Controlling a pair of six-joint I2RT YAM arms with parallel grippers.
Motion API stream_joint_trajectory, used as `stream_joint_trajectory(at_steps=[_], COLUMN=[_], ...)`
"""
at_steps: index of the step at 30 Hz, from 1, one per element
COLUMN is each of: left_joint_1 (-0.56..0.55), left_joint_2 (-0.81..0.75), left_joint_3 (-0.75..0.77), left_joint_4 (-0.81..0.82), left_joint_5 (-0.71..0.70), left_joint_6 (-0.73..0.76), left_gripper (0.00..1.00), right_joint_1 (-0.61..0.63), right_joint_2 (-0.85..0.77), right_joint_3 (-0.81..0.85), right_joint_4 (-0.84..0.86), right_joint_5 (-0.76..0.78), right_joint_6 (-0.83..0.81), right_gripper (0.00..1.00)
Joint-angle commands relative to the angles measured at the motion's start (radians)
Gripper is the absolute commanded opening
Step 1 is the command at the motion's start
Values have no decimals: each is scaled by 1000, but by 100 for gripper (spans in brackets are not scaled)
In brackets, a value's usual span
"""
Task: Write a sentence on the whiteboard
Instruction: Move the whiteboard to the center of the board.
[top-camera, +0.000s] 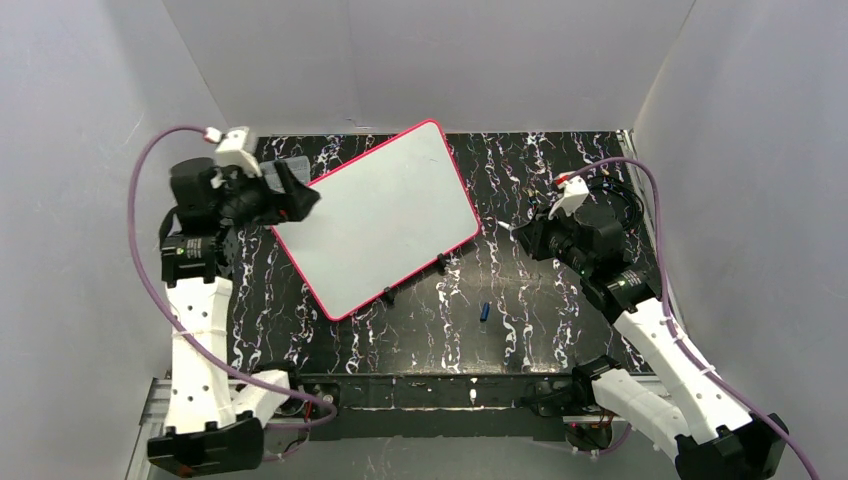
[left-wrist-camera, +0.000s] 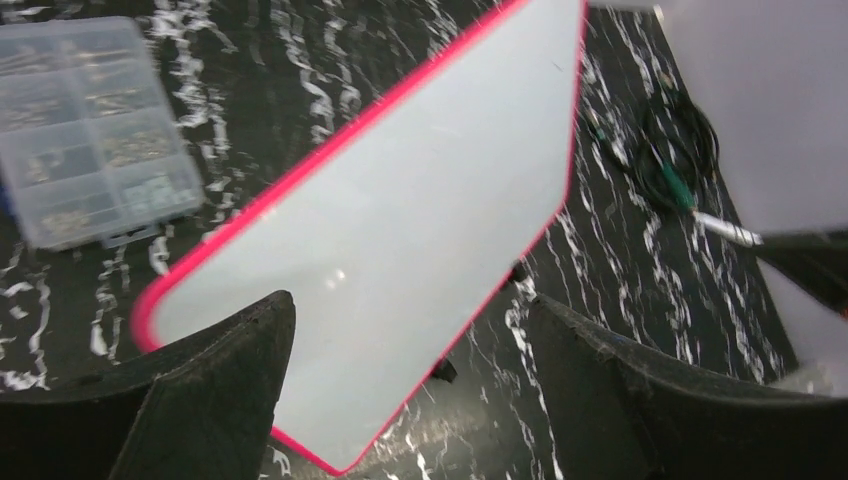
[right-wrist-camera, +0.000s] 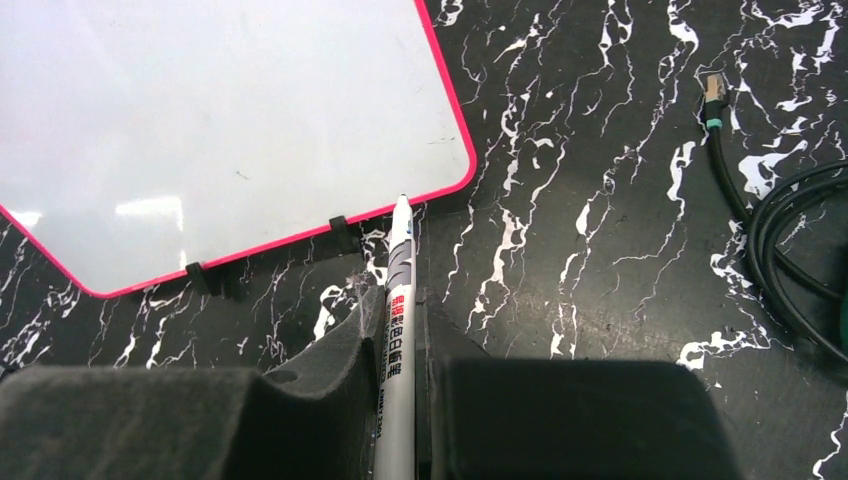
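The whiteboard (top-camera: 385, 220) (left-wrist-camera: 400, 200) (right-wrist-camera: 200, 120) lies flat and turned at an angle on the black marbled table, with a pink-red rim. Its surface is blank, and no sentence shows on it. My left gripper (top-camera: 300, 205) (left-wrist-camera: 410, 305) hovers open over the board's left corner, holding nothing. To the right of the board, my right gripper (top-camera: 525, 238) (right-wrist-camera: 400, 300) is shut on a white marker (right-wrist-camera: 398, 260). The marker's tip points at the board's near right corner and stops just short of the rim. A small blue cap (top-camera: 483, 312) lies on the table in front of the board.
A clear plastic compartment box (left-wrist-camera: 90, 130) sits left of the board, under my left arm. A coiled black cable (right-wrist-camera: 780, 230) (top-camera: 620, 190) lies at the right rear. Small black clips (right-wrist-camera: 340, 232) stick out along the board's near edge. White walls enclose the table.
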Motion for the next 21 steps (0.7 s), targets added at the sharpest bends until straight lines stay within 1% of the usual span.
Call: stream_joint_trajectory(at_steps=[1, 2, 4, 7, 13, 14, 16, 17, 21], left_joint_1=[257, 313, 405, 498, 576, 587, 595, 595, 594], left_joint_2=[-40, -38, -22, -19, 8, 10, 14, 21, 62], left_joint_3=[-53, -76, -122, -193, -369, -408, -486, -506, -512], left_joint_4=[68, 105, 171, 275, 457, 510, 676, 727, 741], left_joint_5=[180, 230, 282, 312, 343, 372, 444, 487, 530], left_joint_6=[-55, -75, -121, -169, -191, -207, -260, -267, -244], left_gripper=[84, 84, 84, 84, 84, 84, 84, 84, 81], right_joint_1=[-4, -3, -3, -3, -3, -3, -3, -3, -3], right_joint_2=[0, -1, 4, 9, 15, 16, 18, 19, 12], right_joint_3=[51, 51, 53, 57, 61, 62, 65, 68, 72], right_joint_4=[53, 54, 53, 50, 62, 63, 61, 56, 42], right_joint_5=[-50, -55, -64, -76, -105, -110, -117, -119, -119], right_joint_6=[-5, -6, -9, -15, -15, -15, -16, -17, -25], right_gripper=[1, 1, 1, 1, 1, 1, 1, 1, 1])
